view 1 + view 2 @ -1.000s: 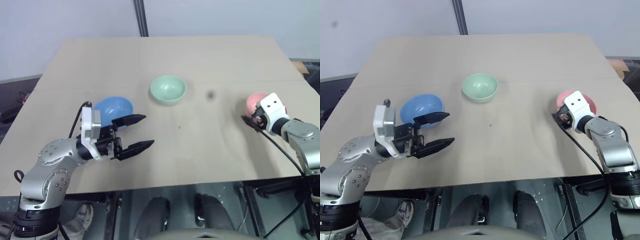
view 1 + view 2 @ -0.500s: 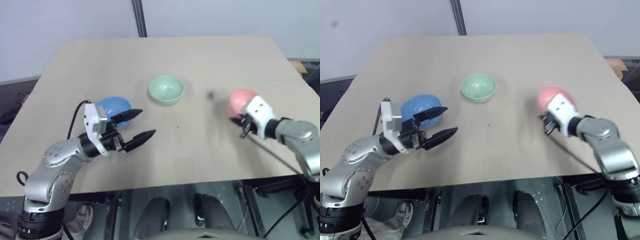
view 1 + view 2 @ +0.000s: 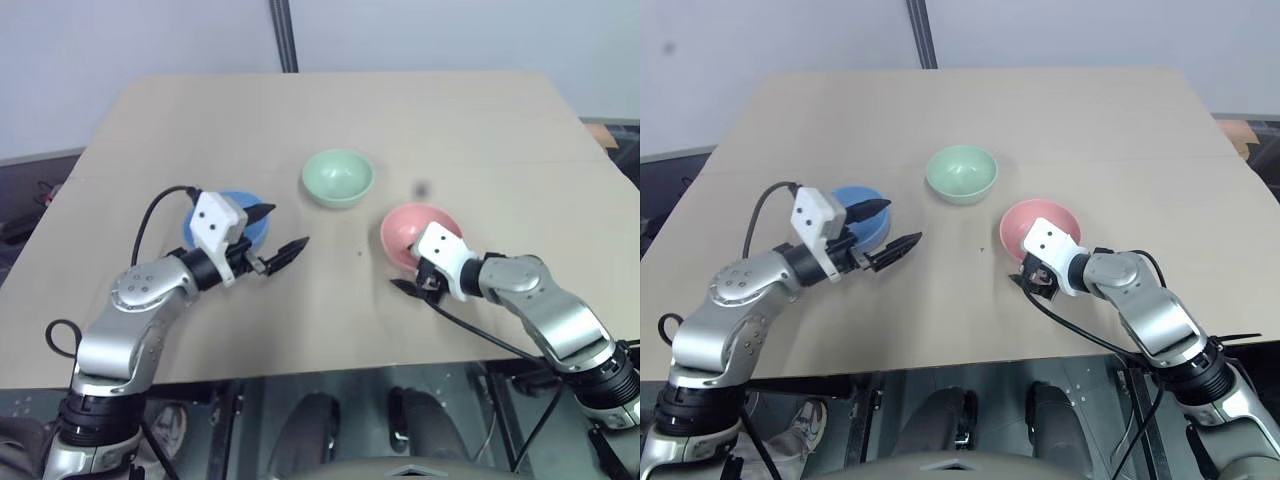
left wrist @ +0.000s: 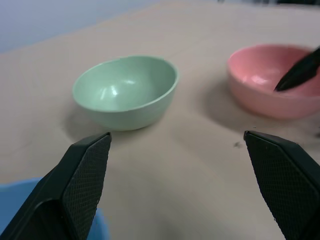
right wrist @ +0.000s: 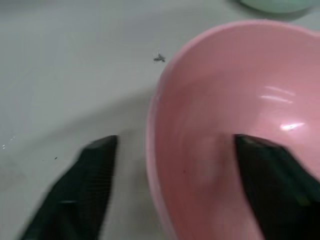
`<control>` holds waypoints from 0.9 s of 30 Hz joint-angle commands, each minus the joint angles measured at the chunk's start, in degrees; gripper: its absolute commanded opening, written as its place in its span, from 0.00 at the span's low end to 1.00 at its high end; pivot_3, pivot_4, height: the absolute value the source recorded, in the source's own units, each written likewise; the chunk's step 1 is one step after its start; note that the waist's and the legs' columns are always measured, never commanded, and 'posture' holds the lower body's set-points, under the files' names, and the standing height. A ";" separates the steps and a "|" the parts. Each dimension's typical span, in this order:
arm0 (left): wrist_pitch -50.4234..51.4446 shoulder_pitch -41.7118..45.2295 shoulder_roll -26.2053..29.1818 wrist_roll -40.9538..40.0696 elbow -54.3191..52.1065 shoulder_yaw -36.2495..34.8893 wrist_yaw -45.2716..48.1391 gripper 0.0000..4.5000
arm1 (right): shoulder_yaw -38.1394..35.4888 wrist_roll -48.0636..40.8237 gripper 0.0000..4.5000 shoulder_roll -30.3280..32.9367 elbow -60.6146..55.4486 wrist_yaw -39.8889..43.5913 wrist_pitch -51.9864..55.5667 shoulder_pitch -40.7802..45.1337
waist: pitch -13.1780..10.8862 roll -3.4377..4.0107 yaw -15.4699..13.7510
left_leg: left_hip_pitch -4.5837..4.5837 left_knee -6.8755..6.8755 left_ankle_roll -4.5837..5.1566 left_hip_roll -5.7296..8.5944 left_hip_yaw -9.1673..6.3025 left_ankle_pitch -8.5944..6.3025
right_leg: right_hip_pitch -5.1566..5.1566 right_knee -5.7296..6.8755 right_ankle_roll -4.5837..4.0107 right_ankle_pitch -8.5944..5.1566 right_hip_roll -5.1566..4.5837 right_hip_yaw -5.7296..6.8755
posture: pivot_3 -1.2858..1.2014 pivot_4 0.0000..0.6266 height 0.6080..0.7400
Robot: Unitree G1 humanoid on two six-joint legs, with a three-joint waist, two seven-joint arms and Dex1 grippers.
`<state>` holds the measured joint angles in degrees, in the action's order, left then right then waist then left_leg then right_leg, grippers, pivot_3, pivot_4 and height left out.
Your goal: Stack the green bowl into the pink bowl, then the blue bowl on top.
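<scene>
The pink bowl (image 3: pixel 418 232) sits upright near the table's middle, to the right of centre. My right gripper (image 5: pixel 175 139) is open astride its near rim, one finger (image 5: pixel 85 185) outside and the other inside. Behind it and to the left stands the green bowl (image 3: pixel 338 178), empty. The blue bowl (image 3: pixel 222 228) rests at the left, partly covered by my left gripper (image 3: pixel 283 227), which hovers open over its right side and points at the green bowl (image 4: pixel 125 90) and the pink bowl (image 4: pixel 272 80).
The tan table (image 3: pixel 460 120) has bare room at the back and on the right. A small dark speck (image 3: pixel 421 188) lies to the left of the pink bowl. A dark pole (image 3: pixel 283 35) rises behind the far edge.
My right gripper brought the pink bowl from the right edge to the middle, set it upright and opened. My left gripper moved forward over the blue bowl and turned toward the green one.
</scene>
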<state>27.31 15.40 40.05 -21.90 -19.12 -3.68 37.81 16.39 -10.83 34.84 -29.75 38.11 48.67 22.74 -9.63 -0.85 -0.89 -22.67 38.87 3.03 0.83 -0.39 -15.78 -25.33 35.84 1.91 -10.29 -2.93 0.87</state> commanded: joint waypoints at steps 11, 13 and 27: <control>-14.32 37.23 -3.06 31.81 32.48 31.15 10.01 1.00 | -16.58 -7.55 0.94 -3.79 -16.29 -8.98 6.62 -5.08 | -0.06 -0.08 0.16 | -0.11 0.22 0.05 0.09 0.03 -0.03 | 0.02 0.03 0.04 0.00 0.04 0.03 | 0.52 0.24 1.00; -19.80 40.41 -5.37 36.08 39.81 34.47 9.99 1.00 | -17.48 -7.30 0.94 -4.37 -17.04 -11.00 6.76 -6.00 | -0.06 -0.09 0.25 | -0.12 0.22 0.05 0.08 0.08 -0.03 | -0.01 0.04 0.04 0.00 0.06 -0.02 | 0.52 0.24 1.00; -34.82 49.40 -14.73 39.87 59.65 33.44 13.28 0.02 | -25.09 -11.26 0.95 -5.52 -26.90 -14.62 5.74 -14.51 | -0.11 -0.16 0.19 | -0.23 0.35 0.20 0.03 0.10 -0.10 | -0.05 0.08 0.07 0.01 0.08 -0.05 | 0.52 0.24 1.00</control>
<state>-5.81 62.79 25.37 20.16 42.26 33.18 49.67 -6.16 -20.86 29.01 -53.78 23.30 55.90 8.96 -9.74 -1.01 -0.70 -22.91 39.22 3.23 0.86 -0.31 -15.89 -25.39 35.92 1.98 -10.28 -2.86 0.83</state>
